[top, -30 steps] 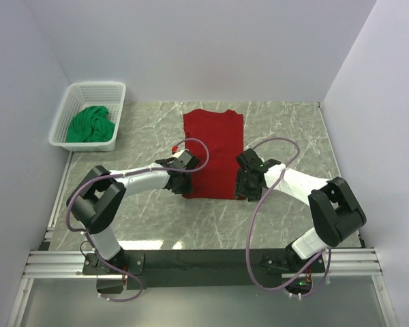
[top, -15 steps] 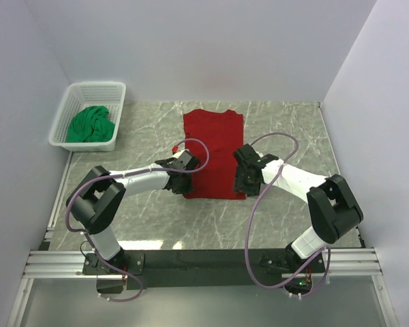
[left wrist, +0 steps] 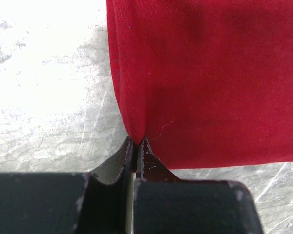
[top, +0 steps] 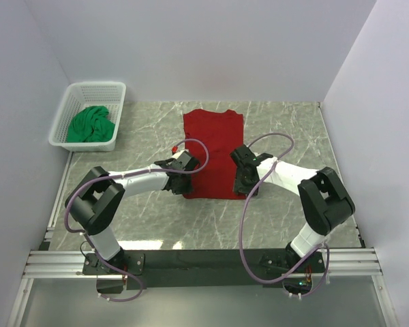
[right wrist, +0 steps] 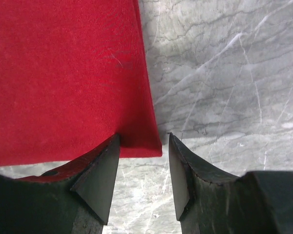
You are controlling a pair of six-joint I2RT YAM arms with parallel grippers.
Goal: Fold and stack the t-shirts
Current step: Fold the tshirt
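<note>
The red t-shirt (top: 213, 143) lies flat on the marble table as a long folded strip, its collar end far from me. My left gripper (top: 184, 182) sits at the strip's near left corner; in the left wrist view it (left wrist: 137, 141) is shut on a pinch of the red t-shirt's (left wrist: 210, 73) edge. My right gripper (top: 243, 184) is at the near right corner. It (right wrist: 144, 137) stands open, its jaws on either side of the red t-shirt's (right wrist: 63, 73) corner, the left finger over the cloth. The green t-shirt (top: 90, 125) lies crumpled in the basket.
The white lattice basket (top: 95, 86) stands at the far left against the wall. Bare marble table (top: 286, 129) lies on both sides of the red strip and in front of it. Walls close in on the left, back and right.
My left gripper has shut on the red t-shirt's near left edge. My right gripper has slid left onto the near right corner, its jaws a little narrower.
</note>
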